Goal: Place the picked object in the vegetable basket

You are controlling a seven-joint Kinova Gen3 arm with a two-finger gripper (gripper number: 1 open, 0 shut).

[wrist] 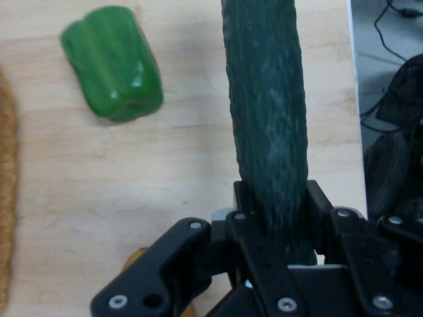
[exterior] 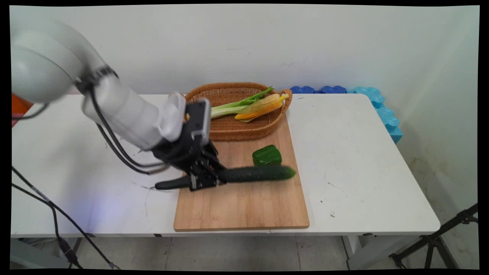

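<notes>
1. A white robot arm reaches in from the upper left over a white tabletop [exterior: 355, 152], with black cables hanging from it.
2. Its black hand [exterior: 202, 177] is clamped on a long dark green cucumber [exterior: 256, 173], gripping it near one end.
3. In the main view the cucumber lies level, pointing right across a wooden board [exterior: 244, 206]. It is held above the board, not resting on it.
4. A dark part of the hand itself sticks out to the left, past the board's left edge and over the tabletop.
5. A green pepper [exterior: 267, 155] sits on the board just behind the cucumber, very close to it. The main view does not show a gap between them.
6. The hand view settles this: the pepper [wrist: 114, 64] lies on its side, clearly apart from the cucumber [wrist: 268, 112], with bare board [wrist: 132, 191] between them.
7. The hand view also shows the hand [wrist: 274, 218] pressed against both sides of the cucumber, whose skin is bumpy.
8. The main view shows a wicker basket [exterior: 229, 131] on the far end of the board. It holds a green leafy stalk [exterior: 238, 105] and a yellow-orange squash blossom [exterior: 261, 107] lying side by side.
9. In the hand view just a sliver of the basket's edge [wrist: 5, 198] appears at the left.
10. Blue foam pieces [exterior: 378, 105] lie along the wall at the tabletop's far right, seen only in the main view.
</notes>
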